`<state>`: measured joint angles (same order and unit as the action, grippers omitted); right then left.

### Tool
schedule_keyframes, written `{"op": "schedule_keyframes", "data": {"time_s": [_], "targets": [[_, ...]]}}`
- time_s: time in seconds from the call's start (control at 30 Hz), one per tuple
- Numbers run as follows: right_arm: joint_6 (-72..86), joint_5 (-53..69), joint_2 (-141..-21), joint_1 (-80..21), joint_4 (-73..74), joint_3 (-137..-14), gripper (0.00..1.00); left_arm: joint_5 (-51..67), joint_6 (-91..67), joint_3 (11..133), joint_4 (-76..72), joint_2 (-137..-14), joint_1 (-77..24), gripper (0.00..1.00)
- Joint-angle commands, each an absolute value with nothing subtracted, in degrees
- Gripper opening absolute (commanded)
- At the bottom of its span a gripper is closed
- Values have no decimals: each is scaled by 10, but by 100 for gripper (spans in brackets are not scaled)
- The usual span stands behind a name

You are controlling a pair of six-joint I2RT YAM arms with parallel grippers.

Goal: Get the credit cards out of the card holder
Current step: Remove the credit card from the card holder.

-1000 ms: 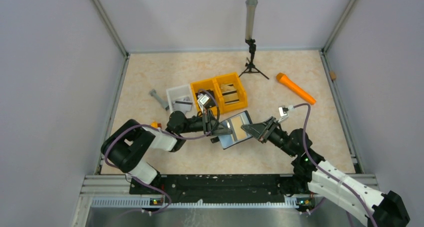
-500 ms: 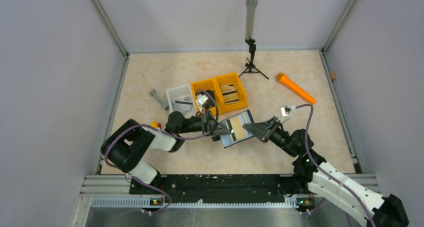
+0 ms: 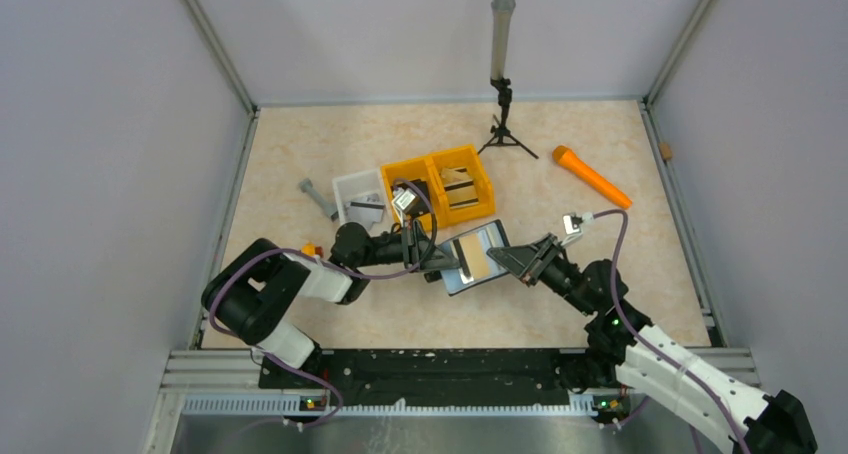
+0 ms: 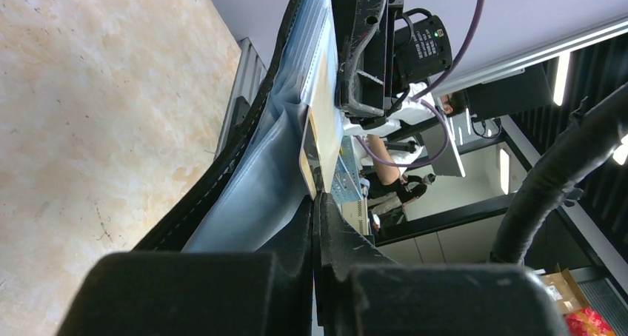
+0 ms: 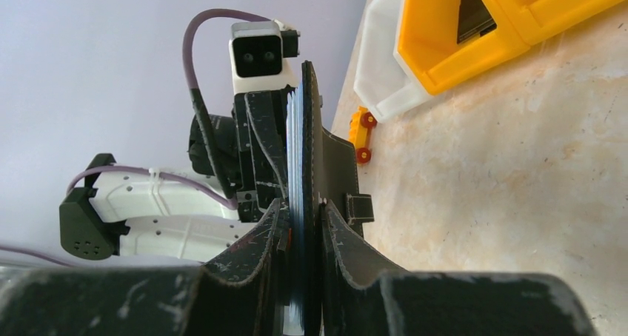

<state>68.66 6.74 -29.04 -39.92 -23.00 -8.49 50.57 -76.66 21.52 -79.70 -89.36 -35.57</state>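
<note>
**Left gripper (image 3: 443,262) is shut at the edge of a card and right gripper (image 3: 501,258) pinches the card holder (image 3: 463,277).**
Yellow bins (image 3: 447,186) just beyond; marbled table (image 3: 300,144), grey walls (image 3: 100,124).

Top camera was fixed high above and behind the arm bases, looking steeply down on the whole table (image 3: 300,154) from well back. Left wrist camera looked along its own fingers (image 4: 355,277), very close, edge-on to the card holder (image 4: 244,203), with the right gripper (image 4: 344,92) just beyond. Right wrist camera faced the opposite way, equally close, edge-on to the same holder, with the yellow bins (image 5: 459,40) behind. All three views shared the holder.
</note>
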Motion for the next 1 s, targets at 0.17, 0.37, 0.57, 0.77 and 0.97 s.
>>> {"op": "schedule_keyframes", "data": {"time_s": [0.17, 0.37, 0.57, 0.77, 0.97], "targets": [[707, 92, -311, -390, -320, -82, 5, 514, -769, 230, -819, -892, -354, 22], [713, 97, -320, -390, -338, -77, 4, 510, -772, 242, -823, -901, -357, 37], [712, 101, -320, -390, -337, -77, 4, 510, -776, 253, -826, -911, -362, 27], [698, 76, -292, -390, -294, -80, 2, 521, -780, 244, -831, -914, -354, 0], [640, -18, -183, -384, -127, -107, 2, 566, -780, 200, -816, -879, -295, 0]]}}
